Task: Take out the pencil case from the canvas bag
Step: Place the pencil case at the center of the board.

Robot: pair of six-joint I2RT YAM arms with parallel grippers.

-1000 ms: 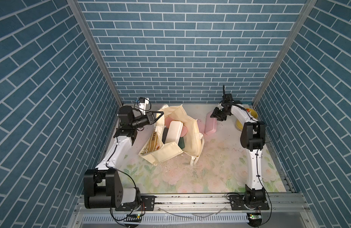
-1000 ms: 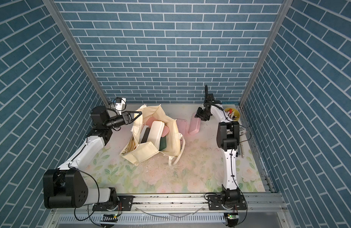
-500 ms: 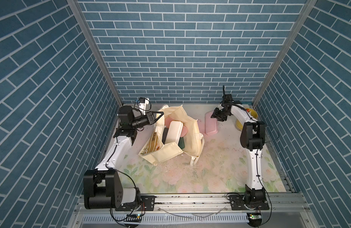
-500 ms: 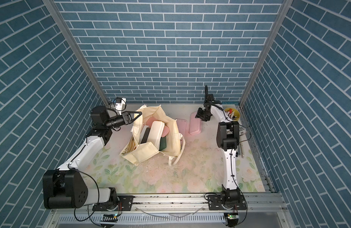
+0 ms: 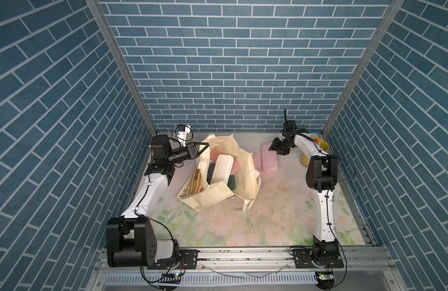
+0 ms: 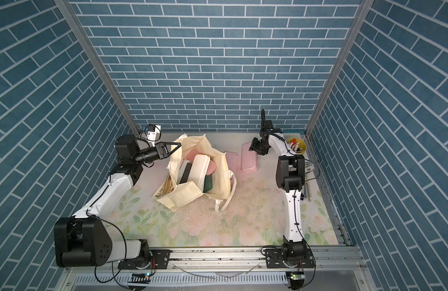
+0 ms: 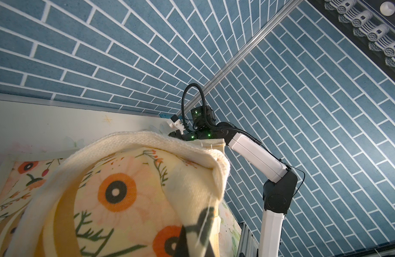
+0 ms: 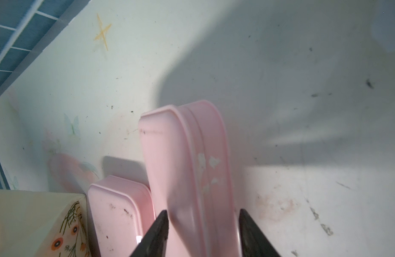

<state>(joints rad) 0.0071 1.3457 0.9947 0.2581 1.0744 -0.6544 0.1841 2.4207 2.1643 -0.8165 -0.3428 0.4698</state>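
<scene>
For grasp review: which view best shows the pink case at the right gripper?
Right wrist: the pink case fills the frame between the spread fingers of the right gripper. Both top views show the case small, lying flat. Left wrist: the canvas bag hides it.

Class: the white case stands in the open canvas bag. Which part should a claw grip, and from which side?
Grip the white case by its upper end, from above through the open canvas bag: it stands on end between other cases, so probably only that end is free.

Blurred pencil case (image 8: pixel 187 166), its end cut off, canvas bag (image 5: pixel 243 171) contents seemingly half-hidden
</scene>
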